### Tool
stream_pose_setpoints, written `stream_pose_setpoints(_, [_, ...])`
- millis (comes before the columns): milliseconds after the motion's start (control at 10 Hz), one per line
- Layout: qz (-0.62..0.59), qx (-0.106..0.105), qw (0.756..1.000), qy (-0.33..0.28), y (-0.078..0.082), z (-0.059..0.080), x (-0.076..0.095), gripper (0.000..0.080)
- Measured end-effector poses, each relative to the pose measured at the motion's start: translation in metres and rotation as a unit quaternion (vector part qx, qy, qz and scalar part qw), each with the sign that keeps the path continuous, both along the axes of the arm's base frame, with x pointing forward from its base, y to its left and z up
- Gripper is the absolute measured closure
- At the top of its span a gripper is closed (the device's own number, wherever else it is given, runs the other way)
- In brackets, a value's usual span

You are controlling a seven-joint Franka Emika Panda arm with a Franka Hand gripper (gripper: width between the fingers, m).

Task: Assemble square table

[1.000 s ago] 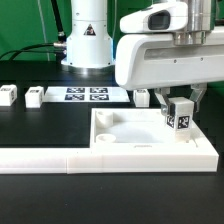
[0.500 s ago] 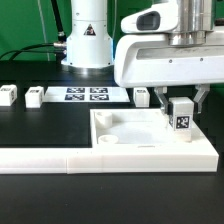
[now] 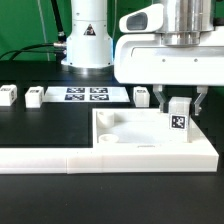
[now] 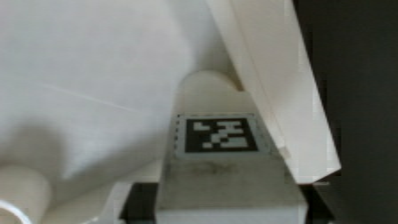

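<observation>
The white square tabletop [image 3: 125, 140] lies flat against the low wall, its recessed side up. My gripper [image 3: 181, 108] is shut on a small white leg [image 3: 178, 121], which stands upright at the tabletop's corner on the exterior view's right, tag facing the camera. Whether its foot touches the tabletop is hidden. In the wrist view the tagged leg [image 4: 217, 135] sits between the dark fingers [image 4: 150, 200], with the tabletop's surface [image 4: 89, 80] and its raised rim [image 4: 267, 70] beyond. Three more legs [image 3: 10, 96], [image 3: 36, 97], [image 3: 142, 96] lie on the black table behind.
The long low white L-shaped wall [image 3: 40, 158] runs along the front. The marker board [image 3: 86, 95] lies at the back, before the robot base [image 3: 88, 40]. A round boss [image 3: 108, 143] sits in the tabletop's near corner.
My gripper has turned about its upright axis with the leg in it, so the leg's tag now faces the camera more squarely. The leg sits no lower.
</observation>
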State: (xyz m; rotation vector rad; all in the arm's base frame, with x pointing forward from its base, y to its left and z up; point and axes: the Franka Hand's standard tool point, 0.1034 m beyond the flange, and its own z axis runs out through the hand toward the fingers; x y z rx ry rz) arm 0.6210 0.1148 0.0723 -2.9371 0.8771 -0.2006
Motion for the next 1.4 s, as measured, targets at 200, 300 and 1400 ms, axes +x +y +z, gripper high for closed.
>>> stream_pose_setpoints(200, [-0.097,0.015,0.995,0.005,-0.0008,0.0001,-0.0004,0.0509])
stream_pose_setpoints(300, [-0.127,0.019,0.992,0.01,-0.0007,0.0001,-0.0009,0.0509])
stream_pose_setpoints(1400, [-0.23,0.047,0.972,0.029,0.0044,-0.0011,-0.0033,0.017])
